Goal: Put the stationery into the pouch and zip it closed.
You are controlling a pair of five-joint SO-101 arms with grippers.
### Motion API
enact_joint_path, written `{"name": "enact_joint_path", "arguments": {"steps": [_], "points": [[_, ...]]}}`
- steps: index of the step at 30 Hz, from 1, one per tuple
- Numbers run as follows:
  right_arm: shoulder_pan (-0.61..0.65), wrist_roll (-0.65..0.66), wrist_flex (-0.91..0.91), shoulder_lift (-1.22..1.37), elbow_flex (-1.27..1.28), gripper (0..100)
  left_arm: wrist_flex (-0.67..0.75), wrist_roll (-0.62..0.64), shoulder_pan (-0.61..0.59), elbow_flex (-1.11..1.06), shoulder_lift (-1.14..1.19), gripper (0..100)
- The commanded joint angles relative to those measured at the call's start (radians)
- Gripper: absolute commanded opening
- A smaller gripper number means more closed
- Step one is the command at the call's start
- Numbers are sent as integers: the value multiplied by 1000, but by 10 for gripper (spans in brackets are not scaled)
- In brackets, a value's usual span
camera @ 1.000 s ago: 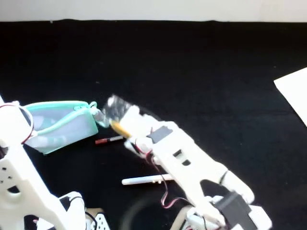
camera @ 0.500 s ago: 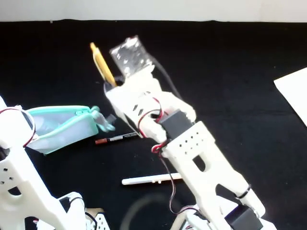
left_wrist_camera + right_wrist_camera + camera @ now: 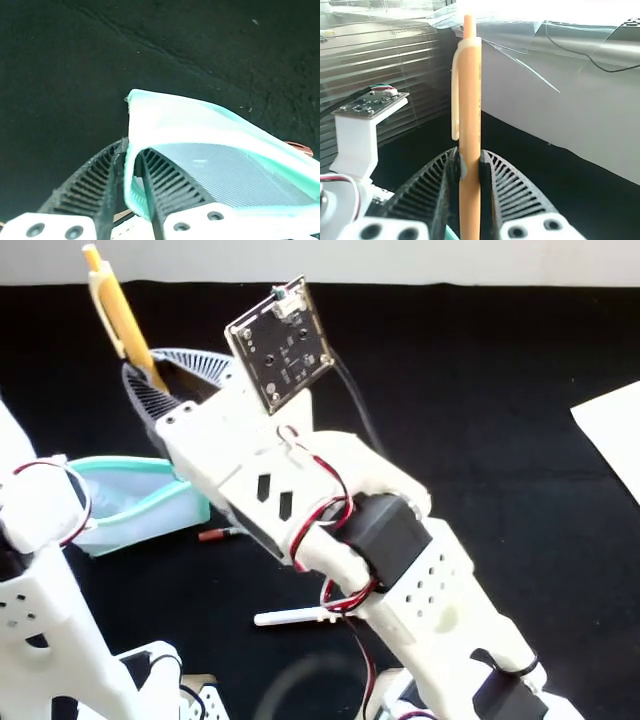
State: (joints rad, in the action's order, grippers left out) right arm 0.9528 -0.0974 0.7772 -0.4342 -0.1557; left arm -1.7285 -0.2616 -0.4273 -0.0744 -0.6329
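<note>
My right gripper (image 3: 152,378) is raised high over the table, shut on a yellow pen (image 3: 118,312) that stands upright between its ribbed fingers (image 3: 435,190); the same yellow pen (image 3: 469,130) rises through the middle of the right wrist view. The mint-green pouch (image 3: 130,504) lies on the black table at the left, below the lifted arm. My left gripper (image 3: 132,172) is shut on the rim of the pouch (image 3: 200,145). A red-and-black pen (image 3: 222,533) lies beside the pouch, and a white pen (image 3: 295,617) lies nearer the front.
A white sheet (image 3: 612,430) lies at the table's right edge. The right arm's body (image 3: 350,540) spans the middle of the table. A white wall (image 3: 400,260) runs behind the black table. Window blinds (image 3: 375,65) show in the right wrist view.
The right arm has swung up and back from beside the pouch's end, carrying the yellow pen from table level to high above the pouch. The left arm and pouch stayed nearly still.
</note>
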Motion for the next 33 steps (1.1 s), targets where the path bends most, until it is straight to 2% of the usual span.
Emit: {"name": "enact_joint_path", "arguments": {"steps": [1, 22, 25, 33], "points": [[35, -46, -48, -5, 22, 8, 5, 12, 45, -7, 13, 6], [90, -112, -403, 38, 495, 8, 61, 12, 41, -7, 13, 6], [87, -112, -424, 56, 501, 9, 61, 12, 41, -7, 13, 6], [82, -112, -435, 194, 317, 9, 61, 12, 41, -15, 13, 6]]}}
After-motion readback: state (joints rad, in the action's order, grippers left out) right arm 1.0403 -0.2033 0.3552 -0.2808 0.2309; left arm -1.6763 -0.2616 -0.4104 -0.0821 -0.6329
